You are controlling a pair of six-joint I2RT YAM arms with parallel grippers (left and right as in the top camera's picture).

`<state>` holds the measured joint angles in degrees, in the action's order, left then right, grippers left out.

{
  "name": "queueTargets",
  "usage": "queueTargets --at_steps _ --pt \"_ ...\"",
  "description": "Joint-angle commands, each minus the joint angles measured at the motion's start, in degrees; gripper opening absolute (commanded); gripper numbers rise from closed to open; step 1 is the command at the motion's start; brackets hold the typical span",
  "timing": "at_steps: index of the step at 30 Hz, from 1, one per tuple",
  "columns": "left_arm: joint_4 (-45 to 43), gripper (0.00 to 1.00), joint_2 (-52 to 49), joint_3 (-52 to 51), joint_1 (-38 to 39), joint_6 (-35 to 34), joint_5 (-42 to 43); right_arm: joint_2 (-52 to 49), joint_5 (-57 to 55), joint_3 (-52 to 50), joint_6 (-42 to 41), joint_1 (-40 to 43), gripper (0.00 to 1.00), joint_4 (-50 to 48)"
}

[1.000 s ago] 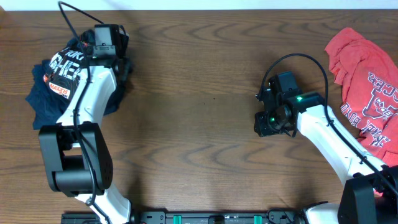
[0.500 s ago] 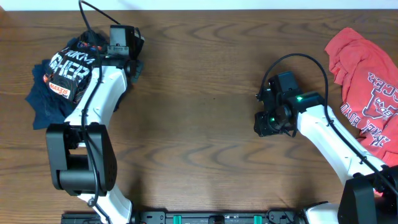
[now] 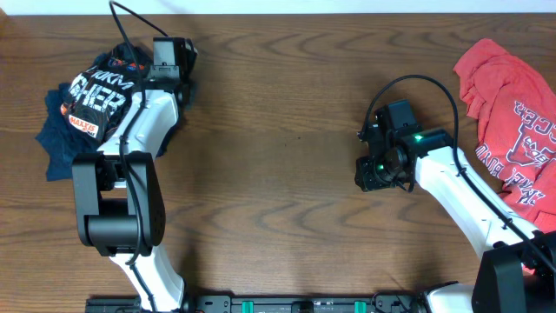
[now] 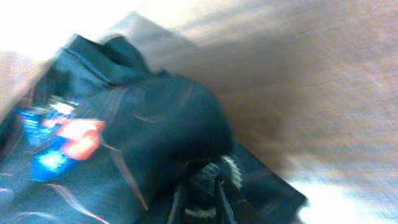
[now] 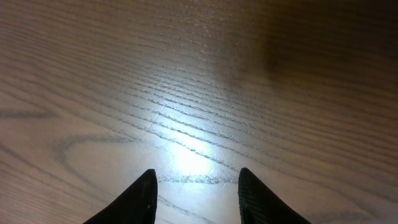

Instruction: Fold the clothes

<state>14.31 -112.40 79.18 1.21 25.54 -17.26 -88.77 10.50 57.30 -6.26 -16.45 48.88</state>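
The black jersey (image 3: 100,91) lies crumpled at the far left of the table, with white block lettering and an orange-white logo facing up. My left gripper (image 3: 181,78) is at its right edge. In the left wrist view the jaws (image 4: 202,194) are shut on a fold of the black jersey (image 4: 143,124), which fills most of that frame. My right gripper (image 3: 375,174) hovers over bare wood right of the table's middle, far from the jersey. In the right wrist view its fingers (image 5: 196,180) are open with nothing between them.
A red T-shirt (image 3: 512,104) with white lettering lies crumpled at the right edge, beside my right arm. A dark blue garment (image 3: 56,143) shows under the jersey's left side. The brown wooden table (image 3: 278,130) spans the view.
My left gripper has moved right, holding the jersey's right edge; the fabric there has shifted with it. The right arm has not moved.
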Motion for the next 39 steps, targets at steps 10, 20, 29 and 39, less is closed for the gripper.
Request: queueTargets --at_steps 10,20,29,39 --pt "-13.31 0.19 0.42 3.37 -9.18 -3.04 -3.98 -0.39 -0.20 0.00 0.57 -0.39 0.41 1.27" --pt "-12.72 0.19 1.64 3.37 -16.98 -7.87 -1.88 -0.39 -0.17 0.00 0.52 -0.39 0.41 1.46" --pt "0.28 0.36 14.95 3.37 -15.82 -14.10 3.52 -0.39 -0.17 0.00 -0.50 -0.37 0.41 0.50" --pt "29.81 0.82 25.99 3.37 -11.54 -20.15 23.65 -0.37 -0.15 0.20 -6.86 1.86 0.52 -5.27"
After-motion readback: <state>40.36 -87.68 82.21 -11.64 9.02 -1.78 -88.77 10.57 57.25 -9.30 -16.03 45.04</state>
